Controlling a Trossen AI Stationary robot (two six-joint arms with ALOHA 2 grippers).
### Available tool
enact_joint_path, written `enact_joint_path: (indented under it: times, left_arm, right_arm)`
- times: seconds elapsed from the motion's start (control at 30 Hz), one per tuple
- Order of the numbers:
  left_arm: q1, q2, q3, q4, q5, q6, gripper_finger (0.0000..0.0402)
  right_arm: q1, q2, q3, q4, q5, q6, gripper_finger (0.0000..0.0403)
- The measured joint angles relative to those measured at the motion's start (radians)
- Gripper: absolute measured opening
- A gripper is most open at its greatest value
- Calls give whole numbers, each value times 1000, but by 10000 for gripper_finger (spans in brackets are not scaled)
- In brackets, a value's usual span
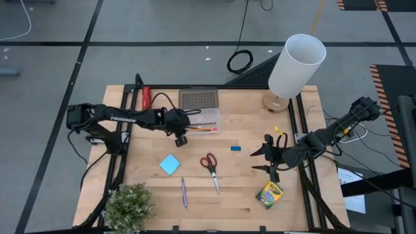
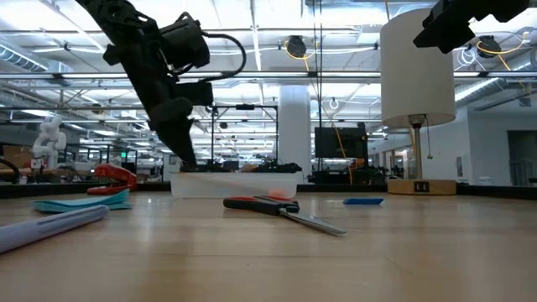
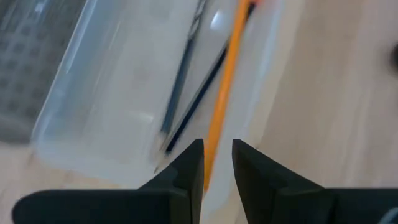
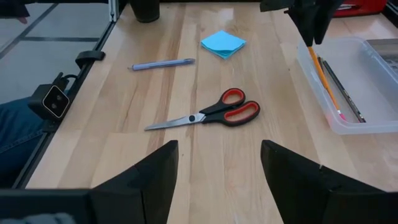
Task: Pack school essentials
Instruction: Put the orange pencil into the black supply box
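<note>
The silvery pen [image 2: 50, 228] lies nearest the low camera, on the near left part of the table [image 1: 247, 195]. Beyond it rest the blue square note pad [image 1: 169, 164] and the red-handled scissors [image 1: 209, 165], blades closed. The clear plastic box [image 1: 211, 121] at the far side holds an orange pencil [image 3: 225, 81] and two dark pencils [image 3: 198, 99].

The left gripper [image 3: 216, 163] hangs over the box's near edge, fingers slightly apart around the orange pencil's end; contact cannot be confirmed. The right gripper [image 4: 217, 165] waits at the right, fingers partly apart.

Handling estimate: the scissors are rigid and lie flat; grasp across the handles. The pen is smooth and may roll. The crayon box [image 1: 269, 194] is light cardboard; use moderate force.
</note>
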Motion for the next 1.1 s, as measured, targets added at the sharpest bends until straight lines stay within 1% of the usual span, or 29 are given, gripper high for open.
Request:
enact_joint_path:
  times: [0.13,0.23,0.37,0.63,0.87,0.93,1.0,1.07,1.1]
  left_arm:
    - [0,0,1,-41,-10,-8,87]
    - [0,0,1,-41,-13,-2,87]
    - [0,0,1,-34,-43,14,88]
    - [-1,1,1,-29,-43,44,88]
    - [-1,52,4,22,-35,76,88]
    - [-1,66,1,7,-43,80,88]
    - [0,84,5,45,-44,89,88]
    - [2,83,1,18,-44,100,88]
    - [3,89,2,30,-44,104,88]
  right_arm:
    - [0,0,0,0,0,0,222]
    - [0,0,0,0,0,0,222]
    - [0,0,0,0,0,0,222]
    - [0,0,0,0,0,0,222]
    - [0,0,0,0,0,0,222]
    - [0,-1,0,1,0,0,222]
    - [0,0,0,2,0,-2,222]
    - [-1,-1,0,6,0,-3,222]
    - [-1,-1,0,9,0,-4,222]
